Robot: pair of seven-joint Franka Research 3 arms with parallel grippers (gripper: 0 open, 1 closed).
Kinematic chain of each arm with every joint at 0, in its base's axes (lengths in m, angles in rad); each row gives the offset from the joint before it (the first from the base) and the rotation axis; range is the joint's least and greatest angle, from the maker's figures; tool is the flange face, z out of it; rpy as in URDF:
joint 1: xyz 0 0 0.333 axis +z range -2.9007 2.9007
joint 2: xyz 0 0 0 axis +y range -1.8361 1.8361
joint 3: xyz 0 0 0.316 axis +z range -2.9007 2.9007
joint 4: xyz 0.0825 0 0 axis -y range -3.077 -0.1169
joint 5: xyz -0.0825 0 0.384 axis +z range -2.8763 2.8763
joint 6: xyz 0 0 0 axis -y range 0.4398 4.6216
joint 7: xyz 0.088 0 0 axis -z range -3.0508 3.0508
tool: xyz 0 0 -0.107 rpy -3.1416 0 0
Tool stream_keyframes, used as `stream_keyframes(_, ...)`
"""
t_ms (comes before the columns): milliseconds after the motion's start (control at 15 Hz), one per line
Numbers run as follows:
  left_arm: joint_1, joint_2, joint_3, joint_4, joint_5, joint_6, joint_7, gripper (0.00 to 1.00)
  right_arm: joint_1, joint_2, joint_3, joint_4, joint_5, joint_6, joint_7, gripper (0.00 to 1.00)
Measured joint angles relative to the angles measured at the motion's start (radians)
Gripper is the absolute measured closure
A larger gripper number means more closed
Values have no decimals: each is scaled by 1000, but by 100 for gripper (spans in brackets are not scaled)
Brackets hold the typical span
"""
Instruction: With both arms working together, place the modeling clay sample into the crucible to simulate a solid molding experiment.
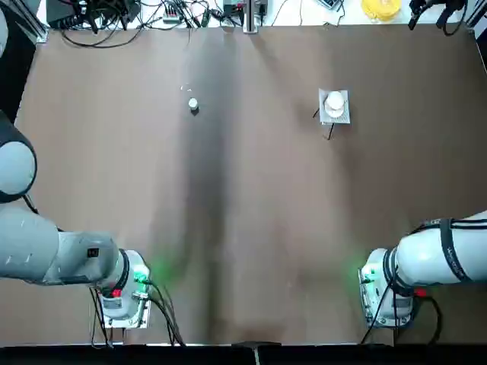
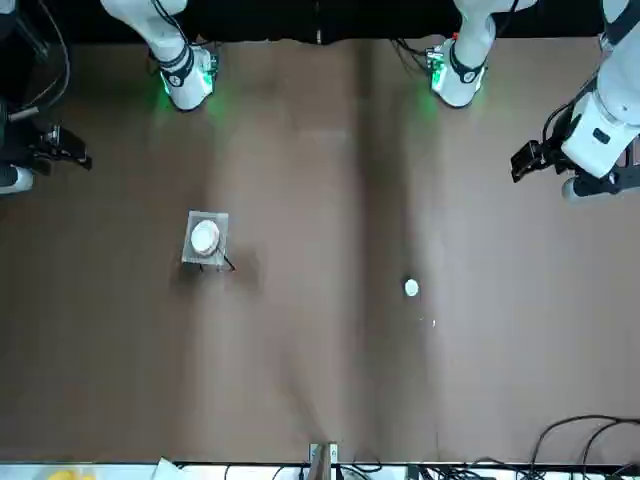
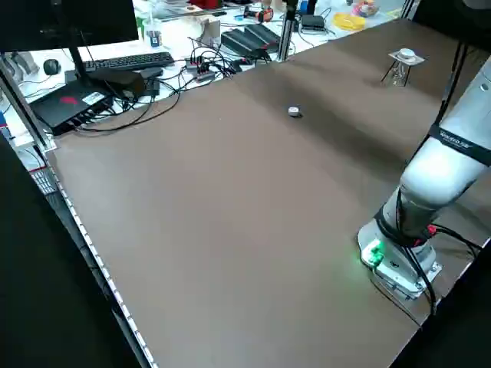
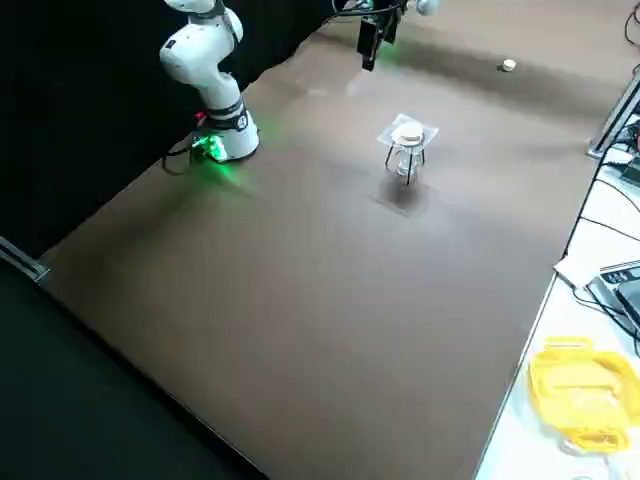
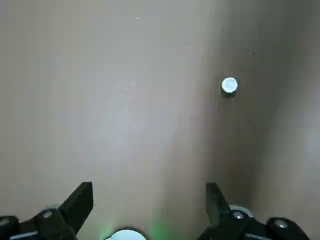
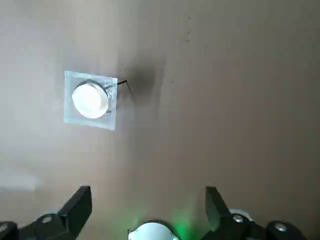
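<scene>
The modeling clay sample (image 1: 193, 104) is a tiny whitish ball lying alone on the brown table, slightly left of centre; it also shows as the clay ball (image 5: 229, 85) in the left wrist view. The crucible (image 1: 335, 101) is a small white round cup resting on a square grey mesh pad (image 1: 344, 115) atop a wire tripod, at the far right. My left gripper (image 5: 150, 192) hangs open in front of its own base, well short of the clay. My right gripper (image 6: 148, 195) is open too, near its base, with the crucible (image 6: 90, 100) far ahead of it.
Both arm bases glow green at the near table edge, the left base (image 1: 125, 293) and the right base (image 1: 384, 293). Cables, a keyboard and a yellow object (image 1: 380, 7) lie on the white bench beyond the far edge.
</scene>
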Motion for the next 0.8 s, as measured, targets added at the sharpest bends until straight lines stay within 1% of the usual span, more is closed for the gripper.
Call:
stream_keyframes(333,28,6,3,1,0,7,3,0,11,0,-1,0,0,4,18,1)
stream_keyframes(467,35,32,3,2,-6,26,3,0,11,0,-3,0,0,5,20,1)
stream_keyframes(600,35,82,2,1,-12,95,8,0,11,0,-6,0,0,10,22,2)
stream_keyframes(800,10,193,-6,-1,-12,200,15,0,11,0,-8,-6,0,10,22,2)
